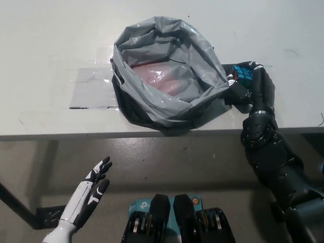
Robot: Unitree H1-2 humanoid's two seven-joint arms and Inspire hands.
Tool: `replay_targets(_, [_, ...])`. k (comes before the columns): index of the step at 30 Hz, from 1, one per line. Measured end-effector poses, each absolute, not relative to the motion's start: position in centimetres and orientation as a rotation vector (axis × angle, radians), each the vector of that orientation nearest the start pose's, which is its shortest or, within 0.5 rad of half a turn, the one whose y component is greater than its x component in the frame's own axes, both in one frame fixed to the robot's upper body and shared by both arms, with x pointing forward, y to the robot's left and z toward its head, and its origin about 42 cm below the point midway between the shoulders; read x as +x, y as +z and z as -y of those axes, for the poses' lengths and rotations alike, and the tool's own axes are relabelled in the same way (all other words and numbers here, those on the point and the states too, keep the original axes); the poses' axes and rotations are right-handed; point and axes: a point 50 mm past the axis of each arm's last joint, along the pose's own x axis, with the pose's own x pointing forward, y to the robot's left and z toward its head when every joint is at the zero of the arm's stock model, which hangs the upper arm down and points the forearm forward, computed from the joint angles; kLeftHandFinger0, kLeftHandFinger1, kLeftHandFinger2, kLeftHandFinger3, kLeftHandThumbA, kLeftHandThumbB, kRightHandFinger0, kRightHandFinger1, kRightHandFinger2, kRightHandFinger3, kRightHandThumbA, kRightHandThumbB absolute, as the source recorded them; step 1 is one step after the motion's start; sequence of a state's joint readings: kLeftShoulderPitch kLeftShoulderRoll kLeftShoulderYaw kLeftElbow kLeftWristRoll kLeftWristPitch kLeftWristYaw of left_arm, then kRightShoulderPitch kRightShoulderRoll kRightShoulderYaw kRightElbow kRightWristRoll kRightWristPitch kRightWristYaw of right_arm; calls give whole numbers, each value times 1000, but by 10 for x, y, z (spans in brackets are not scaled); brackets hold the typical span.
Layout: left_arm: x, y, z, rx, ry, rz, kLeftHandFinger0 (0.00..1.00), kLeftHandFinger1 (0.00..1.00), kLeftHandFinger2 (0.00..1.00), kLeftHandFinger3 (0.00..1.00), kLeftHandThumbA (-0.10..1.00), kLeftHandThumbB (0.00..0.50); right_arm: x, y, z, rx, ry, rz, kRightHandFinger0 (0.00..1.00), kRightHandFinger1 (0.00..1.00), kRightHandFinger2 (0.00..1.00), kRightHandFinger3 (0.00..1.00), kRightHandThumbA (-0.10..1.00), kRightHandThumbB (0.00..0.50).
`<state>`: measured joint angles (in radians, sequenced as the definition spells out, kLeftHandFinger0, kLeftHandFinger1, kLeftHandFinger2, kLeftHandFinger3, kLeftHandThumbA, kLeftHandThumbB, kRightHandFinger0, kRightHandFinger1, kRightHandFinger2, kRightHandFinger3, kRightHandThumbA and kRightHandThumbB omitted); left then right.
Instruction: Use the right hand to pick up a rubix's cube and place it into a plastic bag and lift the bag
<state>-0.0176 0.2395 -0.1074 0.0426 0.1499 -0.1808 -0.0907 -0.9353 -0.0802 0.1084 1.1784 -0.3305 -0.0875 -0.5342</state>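
Note:
A grey plastic bag (167, 76) stands open on the white table (50, 45), with something pink showing inside. Just right of the bag's rim is the Rubik's cube (243, 74), blue face up and tilted. My black right hand (249, 86) is wrapped round the cube, fingers closed on it, pressed against the bag's right side. Part of the cube is hidden by the hand. My white left hand (88, 195) rests open below the table edge at the lower left.
A clear plastic sheet (93, 88) lies flat on the table left of the bag. The table's front edge (76, 135) runs across the picture, close under the bag and the right hand.

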Motion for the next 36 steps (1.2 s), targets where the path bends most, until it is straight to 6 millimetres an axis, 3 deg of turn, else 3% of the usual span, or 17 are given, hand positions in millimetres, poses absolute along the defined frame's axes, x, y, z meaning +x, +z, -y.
replay_targets(3, [286, 101, -254, 384, -231, 131, 1000, 1000, 1000, 1000, 1000, 223, 530, 173, 182, -601, -281, 14, 0, 398, 819, 819, -100, 241])
replay_targets(9, [286, 101, -254, 376, -235, 129, 1000, 1000, 1000, 1000, 1000, 237, 529, 172, 184, -592, -293, 22, 2, 365, 749, 784, -100, 242])
replay_targets(12, [286, 101, -254, 376, -236, 129, 1000, 1000, 1000, 1000, 1000, 234, 529, 171, 185, -571, -301, 28, 31, 395, 770, 813, -100, 228])
replay_targets(16, [286, 101, -254, 376, -236, 129, 1000, 1000, 1000, 1000, 1000, 238, 528, 172, 188, -522, -320, 34, 0, 298, 704, 723, -100, 203])
replay_targets(18, [286, 101, -254, 376, -236, 129, 1000, 1000, 1000, 1000, 1000, 242, 529, 175, 191, -476, -339, 40, 0, 301, 720, 747, -100, 185])
replay_targets(20, [286, 101, -254, 376, -235, 129, 1000, 1000, 1000, 1000, 1000, 237, 528, 180, 197, -389, -375, 46, 0, 293, 761, 841, -100, 184])
replay_targets(25, [286, 101, -255, 376, -234, 128, 1000, 1000, 1000, 1000, 1000, 242, 528, 206, 207, -248, -430, 135, 0, 294, 763, 852, -100, 168])
replay_targets(28, [286, 101, -254, 375, -234, 127, 1000, 1000, 1000, 1000, 1000, 239, 528, 234, 211, -192, -447, 231, 0, 332, 765, 868, -100, 158])
replay_targets(33, [286, 100, -254, 375, -234, 124, 1000, 1000, 1000, 1000, 1000, 224, 519, 270, 213, -136, -459, 360, 0, 277, 704, 832, -100, 134])
replay_targets(35, [286, 100, -254, 375, -234, 124, 1000, 1000, 1000, 1000, 1000, 243, 516, 279, 213, -124, -460, 391, 0, 250, 695, 815, -100, 117])
replay_targets(36, [286, 100, -254, 375, -234, 124, 1000, 1000, 1000, 1000, 1000, 246, 511, 295, 214, -102, -462, 444, 0, 243, 708, 821, -100, 131])
